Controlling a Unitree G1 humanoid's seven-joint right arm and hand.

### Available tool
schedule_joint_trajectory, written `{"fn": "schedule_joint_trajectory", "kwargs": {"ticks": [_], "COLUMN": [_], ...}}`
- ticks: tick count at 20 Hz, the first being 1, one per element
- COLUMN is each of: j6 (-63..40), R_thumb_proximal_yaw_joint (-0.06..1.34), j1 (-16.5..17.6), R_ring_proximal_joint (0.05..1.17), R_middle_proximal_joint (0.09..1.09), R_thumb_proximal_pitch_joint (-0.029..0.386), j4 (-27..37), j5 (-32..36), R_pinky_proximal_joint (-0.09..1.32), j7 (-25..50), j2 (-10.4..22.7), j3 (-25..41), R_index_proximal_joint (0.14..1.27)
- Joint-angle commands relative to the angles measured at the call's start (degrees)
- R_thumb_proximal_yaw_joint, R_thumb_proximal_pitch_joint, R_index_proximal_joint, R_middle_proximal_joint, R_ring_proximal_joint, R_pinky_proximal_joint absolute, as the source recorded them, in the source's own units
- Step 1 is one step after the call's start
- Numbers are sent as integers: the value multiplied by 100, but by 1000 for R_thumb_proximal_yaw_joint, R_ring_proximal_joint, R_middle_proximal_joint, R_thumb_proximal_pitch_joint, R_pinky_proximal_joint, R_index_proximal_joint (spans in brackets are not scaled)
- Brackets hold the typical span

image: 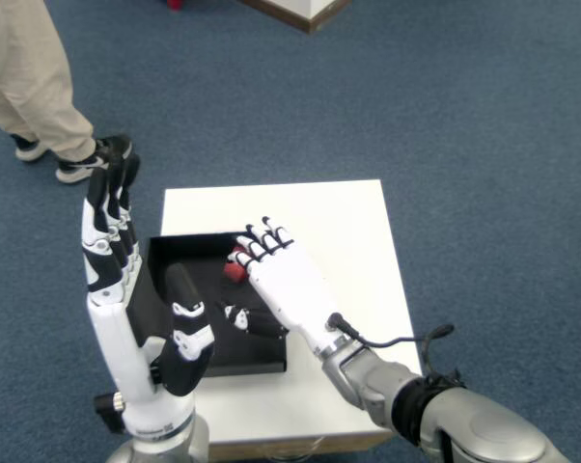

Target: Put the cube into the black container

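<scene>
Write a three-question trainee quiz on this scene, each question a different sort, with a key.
1. True or false: the red cube is over the black container.
2. Multiple choice: the black container sits on (A) the blue carpet, (B) the white table, (C) a wooden shelf.
3. Short answer: which hand reaches over the container, and where is the other?

Key:
1. True; only a small part of the cube shows beside the fingers, inside the container's outline.
2. B.
3. The right hand reaches over it; the left hand is raised, fingers up, at the container's left edge, holding nothing.
</scene>
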State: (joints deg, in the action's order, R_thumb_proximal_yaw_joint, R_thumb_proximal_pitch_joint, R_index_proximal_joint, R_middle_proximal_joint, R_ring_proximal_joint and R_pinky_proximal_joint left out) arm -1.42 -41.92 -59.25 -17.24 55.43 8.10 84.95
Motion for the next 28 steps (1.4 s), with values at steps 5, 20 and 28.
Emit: {"fn": "schedule_joint_trajectory", "kwargs": {"ticks": [5,20,28], "j6": [75,-7587,-8362], "R_thumb_proximal_yaw_joint": [360,-1,-6], "j1": [-310,1761,1970], "R_ring_proximal_joint": [183,336,309], "R_middle_proximal_joint": [228,322,308], "R_thumb_proximal_pitch_joint": [89,244,224], "j4": [175,2053,800], "j5": [125,3373,4111], "R_pinky_proximal_joint": [78,297,225], "j7": [238,719,678], "j2": [46,2538,2450], "j3": [-183,-1946,-1963], "R_index_proximal_joint": [488,390,394]}}
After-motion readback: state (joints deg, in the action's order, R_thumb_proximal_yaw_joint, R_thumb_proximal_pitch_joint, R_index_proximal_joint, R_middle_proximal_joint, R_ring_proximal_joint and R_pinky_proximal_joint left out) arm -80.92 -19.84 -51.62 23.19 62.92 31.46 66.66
